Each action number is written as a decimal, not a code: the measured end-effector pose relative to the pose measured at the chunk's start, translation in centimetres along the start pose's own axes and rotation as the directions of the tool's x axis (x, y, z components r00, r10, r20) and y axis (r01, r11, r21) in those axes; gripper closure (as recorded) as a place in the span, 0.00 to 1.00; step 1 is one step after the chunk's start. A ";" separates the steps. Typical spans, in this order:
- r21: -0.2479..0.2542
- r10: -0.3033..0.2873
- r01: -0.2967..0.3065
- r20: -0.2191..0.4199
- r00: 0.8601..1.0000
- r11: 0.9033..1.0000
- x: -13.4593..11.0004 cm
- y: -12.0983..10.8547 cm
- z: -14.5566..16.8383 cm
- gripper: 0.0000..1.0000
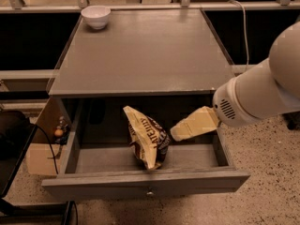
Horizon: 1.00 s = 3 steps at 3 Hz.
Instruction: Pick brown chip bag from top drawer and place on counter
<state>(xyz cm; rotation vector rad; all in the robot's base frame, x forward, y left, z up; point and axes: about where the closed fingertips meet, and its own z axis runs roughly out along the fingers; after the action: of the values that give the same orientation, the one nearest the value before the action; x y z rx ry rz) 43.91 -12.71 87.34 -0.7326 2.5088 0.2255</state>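
Note:
The brown chip bag (pixel 146 137) stands crumpled in the middle of the open top drawer (pixel 145 184), cream edges up, dark brown face with white lettering toward the right. The counter (pixel 145 50) above it is a flat grey top. My gripper (pixel 177 132) reaches in from the right on a thick white arm, its cream tip over the drawer's right half, just right of the bag and a little apart from it. The gripper holds nothing.
A small white bowl (pixel 96 17) sits at the counter's back left corner. A cardboard box (pixel 44 144) and a cable lie on the floor left of the cabinet. A white cord (pixel 243 27) hangs behind the counter's right side.

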 end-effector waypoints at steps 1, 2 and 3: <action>0.014 0.023 -0.023 0.002 1.000 1.000 0.1 0.3 0.7 0.00; 0.034 0.066 -0.067 0.012 0.998 0.997 0.0 0.9 2.0 0.00; 0.041 0.097 -0.098 0.024 0.995 0.994 -0.5 1.3 3.5 0.00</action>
<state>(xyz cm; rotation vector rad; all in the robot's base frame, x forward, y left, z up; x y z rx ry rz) 45.07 -10.34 84.66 -0.5881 2.5228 0.2133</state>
